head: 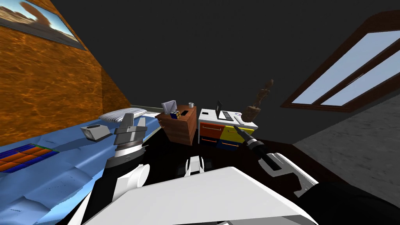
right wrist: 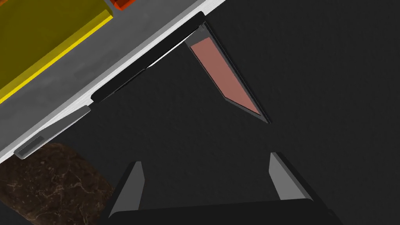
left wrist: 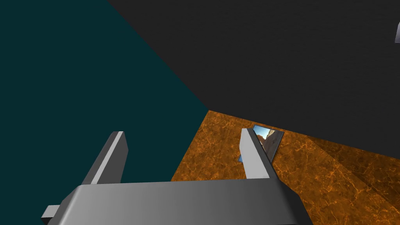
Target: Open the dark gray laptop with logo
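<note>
On the white cabinet top (head: 209, 118): dark laptop (head: 224, 115), lid lifted well off its base (screen pinkish in the right wrist view).
Right gripper (right wrist: 205, 164): fingers spread, empty, near the laptop, apart from it.
Left gripper (left wrist: 181, 134): fingers apart, holding nothing, above the blue bed (head: 58, 156).
Beside laptop: brown statue (head: 252, 113).

I can read no lettering, number, label or brand mark anywhere from here. The laptop (head: 219, 110) stands at about one o'clock from me on the white-topped cabinet (head: 211, 118), too small for me to make out any logo. In the right wrist view its screen is a plain pinkish panel without writing.
</note>
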You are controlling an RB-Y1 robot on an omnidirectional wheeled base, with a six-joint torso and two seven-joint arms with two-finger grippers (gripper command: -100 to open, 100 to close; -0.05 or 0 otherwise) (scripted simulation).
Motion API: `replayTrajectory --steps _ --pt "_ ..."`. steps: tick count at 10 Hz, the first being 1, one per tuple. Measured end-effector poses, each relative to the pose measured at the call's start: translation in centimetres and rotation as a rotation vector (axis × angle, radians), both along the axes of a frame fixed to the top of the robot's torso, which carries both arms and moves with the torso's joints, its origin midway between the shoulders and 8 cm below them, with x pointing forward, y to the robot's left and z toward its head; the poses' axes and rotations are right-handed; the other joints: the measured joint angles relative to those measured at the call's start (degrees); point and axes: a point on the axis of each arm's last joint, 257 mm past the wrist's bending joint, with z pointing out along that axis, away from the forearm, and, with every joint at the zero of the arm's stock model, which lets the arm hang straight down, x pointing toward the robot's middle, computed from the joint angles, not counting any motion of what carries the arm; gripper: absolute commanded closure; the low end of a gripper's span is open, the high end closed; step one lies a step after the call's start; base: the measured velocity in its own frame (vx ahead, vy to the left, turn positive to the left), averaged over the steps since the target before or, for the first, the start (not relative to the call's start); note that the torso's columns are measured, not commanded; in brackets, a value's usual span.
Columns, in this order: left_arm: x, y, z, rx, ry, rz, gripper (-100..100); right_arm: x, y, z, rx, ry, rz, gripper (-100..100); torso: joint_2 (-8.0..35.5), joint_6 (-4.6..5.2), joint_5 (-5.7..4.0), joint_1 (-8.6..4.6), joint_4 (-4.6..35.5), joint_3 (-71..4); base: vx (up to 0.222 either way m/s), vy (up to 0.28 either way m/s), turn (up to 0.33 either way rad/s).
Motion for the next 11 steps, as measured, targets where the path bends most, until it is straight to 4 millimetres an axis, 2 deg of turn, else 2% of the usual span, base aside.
replayTrajectory --steps 1,5,6,8,11 --pt "0.0 0.0 0.0 0.0 0.0 0.0 0 -0.4 -1.6 -0.5 -0.062 0.035 -0.021 -100 -0.01 -0.03 0.0 0.05 0.0 0.0 0.046 0.118 0.093" --pt "0.0 0.0 0.0 0.0 0.0 0.0 0 -1.1 -5.6 -0.5 -0.244 0.12 -0.061 -100 0.1 -0.02 0.02 0.09 0.03 0.06 0.036 0.109 0.146" --pt "0.0 0.0 0.0 0.0 0.0 0.0 0 -1.3 -7.6 -0.5 -0.307 0.152 -0.085 -100 -0.04 -0.03 0.07 0.23 -0.01 -0.02 0.06 0.104 0.062" --pt "0.0 0.0 0.0 0.0 0.0 0.0 0 -1.6 -9.4 -0.2 -0.405 0.192 -0.103 -100 0.03 0.0 0.01 0.02 0.01 0.01 0.063 0.1 0.164" --pt "0.0 0.0 0.0 0.0 0.0 0.0 0 -2.5 -13.2 0.4 -0.564 0.26 -0.149 -100 0.14 0.01 0.0 0.01 0.04 0.09 0.05 0.079 0.109"
